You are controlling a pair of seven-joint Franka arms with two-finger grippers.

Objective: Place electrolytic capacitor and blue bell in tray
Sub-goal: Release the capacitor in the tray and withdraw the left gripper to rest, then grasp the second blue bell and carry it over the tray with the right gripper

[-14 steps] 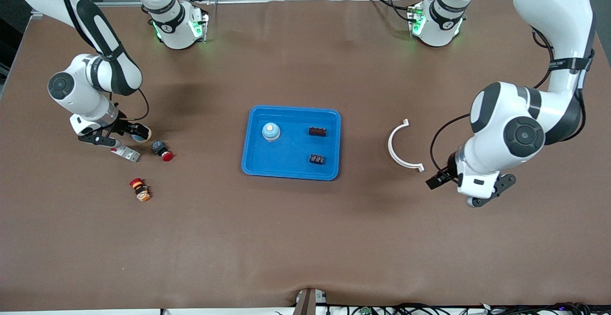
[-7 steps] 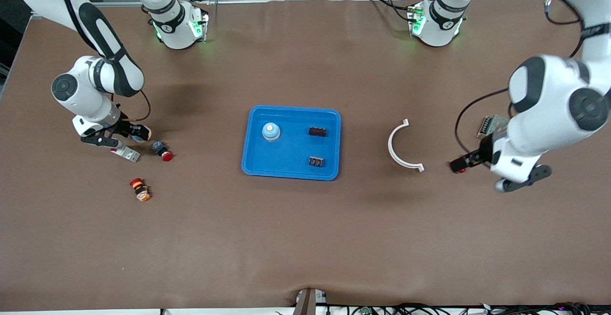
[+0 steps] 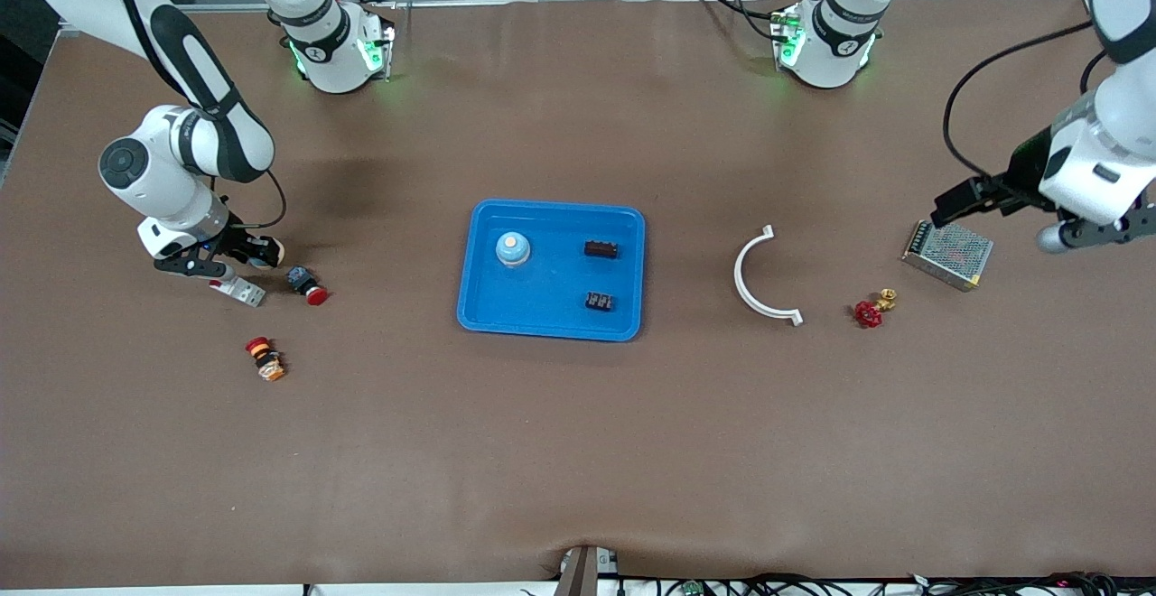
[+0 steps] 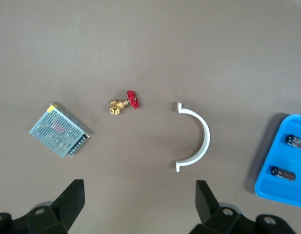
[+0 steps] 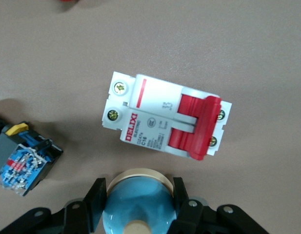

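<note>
Gripping a blue bell (image 5: pixel 139 204) between closed fingers, the right gripper (image 3: pixel 237 251) sits toward the right arm's end from the tray (image 3: pixel 551 329); the left gripper (image 4: pixel 140 204) rises away, open.

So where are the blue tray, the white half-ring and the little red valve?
tray (image 3: pixel 542 302): front view, bare floor of the tray.
half-ring (image 3: pixel 742 273): front view, middle of its curved band.
valve (image 4: pixel 132 99): left wrist view, its red handwheel.
</note>
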